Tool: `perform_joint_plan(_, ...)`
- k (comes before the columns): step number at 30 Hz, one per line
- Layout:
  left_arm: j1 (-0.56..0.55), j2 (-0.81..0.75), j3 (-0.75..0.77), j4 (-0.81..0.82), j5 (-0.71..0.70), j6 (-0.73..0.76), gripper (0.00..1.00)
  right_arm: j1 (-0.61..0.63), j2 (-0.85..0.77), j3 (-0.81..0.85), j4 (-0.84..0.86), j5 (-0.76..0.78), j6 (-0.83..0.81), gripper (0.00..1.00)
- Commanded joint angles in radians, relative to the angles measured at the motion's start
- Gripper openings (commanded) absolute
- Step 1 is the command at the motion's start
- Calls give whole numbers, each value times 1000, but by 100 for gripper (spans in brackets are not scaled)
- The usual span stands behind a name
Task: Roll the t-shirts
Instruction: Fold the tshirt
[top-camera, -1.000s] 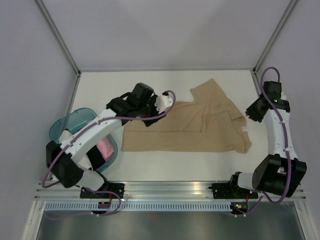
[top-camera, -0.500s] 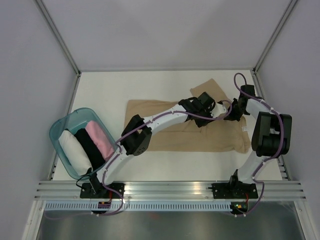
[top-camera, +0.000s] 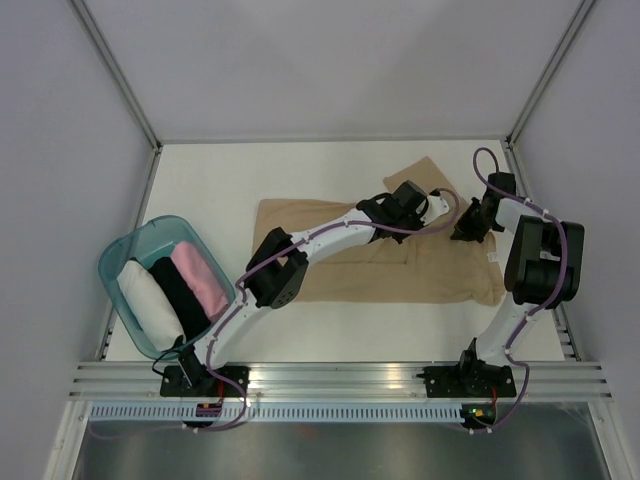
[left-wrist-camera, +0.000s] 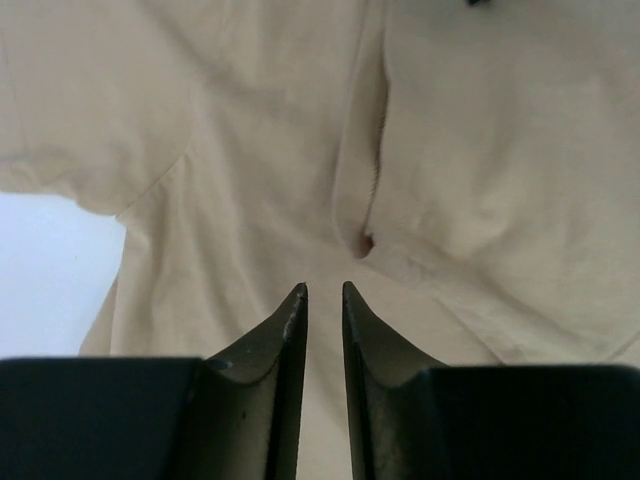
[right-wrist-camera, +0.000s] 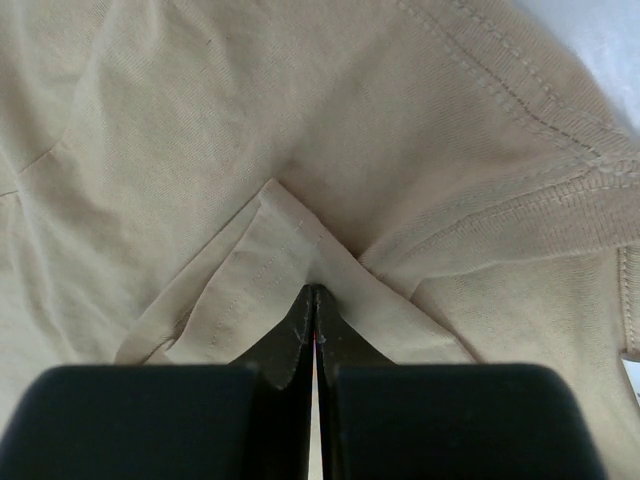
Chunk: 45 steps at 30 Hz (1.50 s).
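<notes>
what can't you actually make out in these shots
- Top view: the left arm lies across the tan shirt and hides the cloth beneath it.
- Left wrist view: the left claw is nearly closed; whether it has caught any cloth cannot be told.
- Top view: the label is too small to read.
- Top view: the basket floor is covered by the rolls.
- Both wrist views: the shirt's outline is cut off by the frame edges.
</notes>
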Motion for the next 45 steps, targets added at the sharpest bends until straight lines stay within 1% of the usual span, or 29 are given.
perform_joint_plan(1,-1,41,32,47,-119,-52,24,-18,-4,11,30,21,-29,0)
perform_joint_plan(4,-6,11,24,77,-47,-38,24,-16,-23,25,31,15,-50,0)
perform_joint_plan(6,-18,-18,14,141,-45,-12,24,-16,-49,20,29,34,-55,0)
perform_joint_plan(8,-21,-32,14,171,-33,-4,25,-16,-70,9,53,15,-41,0)
perform_joint_plan(9,-24,-34,21,179,-30,-6,25,-16,-81,5,60,-9,-36,0)
perform_joint_plan(14,-39,-2,26,188,-4,31,27,-16,-86,11,53,-25,-20,0)
perform_joint_plan(20,-61,40,12,212,-5,63,27,-18,-61,8,52,-19,-4,0)
perform_joint_plan(21,-73,49,12,228,-28,81,27,-18,-58,8,55,-14,0,0)
perform_joint_plan(22,-79,60,17,243,-83,114,26,-18,-49,9,60,-14,2,1)
perform_joint_plan(23,-82,79,26,246,-97,120,25,-18,-43,12,58,-15,0,0)
perform_joint_plan(26,-72,77,-18,246,-125,123,23,-18,-34,14,54,-15,-6,0)
perform_joint_plan(32,-47,61,-98,246,-137,103,21,-30,0,25,69,-12,-12,0)
perform_joint_plan(36,-41,37,-121,231,-140,68,20,-45,40,31,77,-6,-9,0)
perform_joint_plan(40,-36,0,-137,220,-100,23,20,-52,86,48,70,14,-10,0)
perform_joint_plan(45,-21,-6,-152,214,-94,20,20,-52,60,54,61,47,-19,0)
